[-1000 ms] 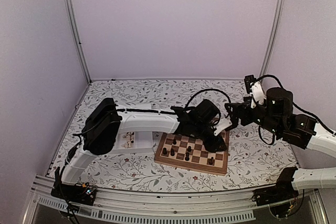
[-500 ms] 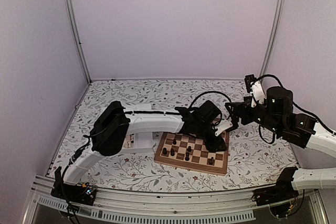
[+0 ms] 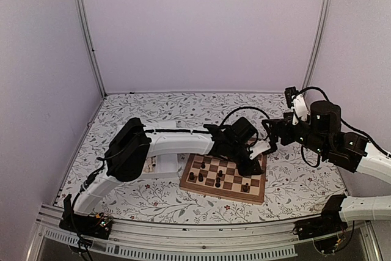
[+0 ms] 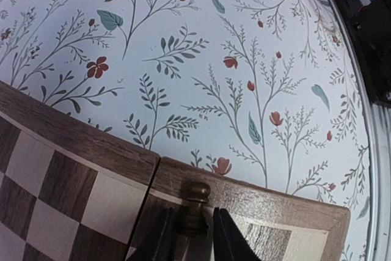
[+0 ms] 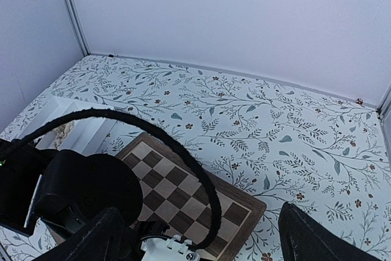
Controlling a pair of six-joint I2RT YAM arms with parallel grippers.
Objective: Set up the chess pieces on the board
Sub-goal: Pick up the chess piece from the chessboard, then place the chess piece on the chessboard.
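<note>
Surface (image 3: 153, 203): a white cloth with little leaves and red flowers covers it. It is the biggest thing here.
Left arm (image 3: 177, 142): white and black. It starts at 7 o'clock and reaches across toward 3 o'clock, ending over the board.
Right arm (image 3: 330, 139): it comes in from 4 o'clock and bends back toward the middle.
Board (image 3: 229, 196): a square of light and dark wooden boxes with a brown rim. It lies flat near the middle of the surface, a bit toward 5 o'clock.
White tray (image 3: 165, 164): at the board's 9 o'clock side, just beside it. The left arm hides most of it.
Black cable (image 5: 183, 151): it makes a loop above the left tool.
Right tool (image 5: 198, 224): its two fingers are spread wide and hold nothing. It hangs in the air near the board's 1 o'clock corner.
Left tool (image 4: 193, 236): its two fingers are closing around the dark chess piece, one on each side of its thin neck. It is over the board's 3 o'clock side.
Other dark pieces (image 3: 217, 182): six small ones stand up on the board, most of them toward its 8 o'clock part.
Dark chess piece (image 4: 195, 203): it stands straight up, right next to the brown rim and the line down the board's middle. I cannot tell if its foot touches the wood.
</note>
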